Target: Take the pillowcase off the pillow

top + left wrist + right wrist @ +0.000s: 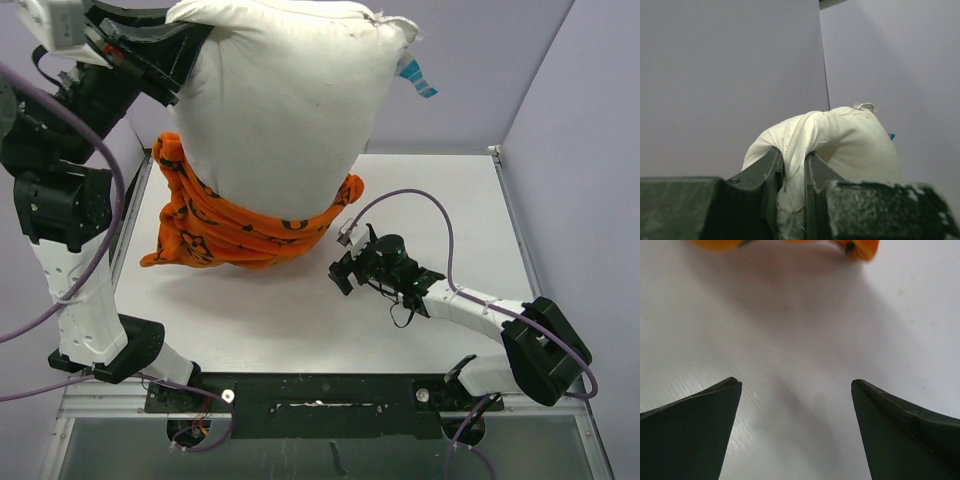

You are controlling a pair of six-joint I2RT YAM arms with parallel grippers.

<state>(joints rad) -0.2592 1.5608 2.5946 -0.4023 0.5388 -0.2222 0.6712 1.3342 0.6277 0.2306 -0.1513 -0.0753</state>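
So, left gripper [794, 160]: up high on the left, jaws pressed together on a fold of the pillow's [285, 110] top corner, the whole cushion hanging from it.
Pillow: off-white and mostly bare, small blue tag [417, 78] poking out at the top right corner.
Pillowcase [230, 225]: orange, bunched around the pillow's bottom end only, lower folds hanging clear of the surface [300, 330].
Right gripper [343, 258]: low over the surface just right of the pillowcase, jaws spread wide, nothing between them.
Step in hand: I'd say it's grabbing the orange cloth to drag it off that last bit.
How to do it well: go for the orange edge nearest the right gripper and pinch cloth only, not the pillow inside. Then pull down and away while the left holds the corner up high.
Watch out: the left pinch is on a thin fold, so a hard yank could probably slip it.
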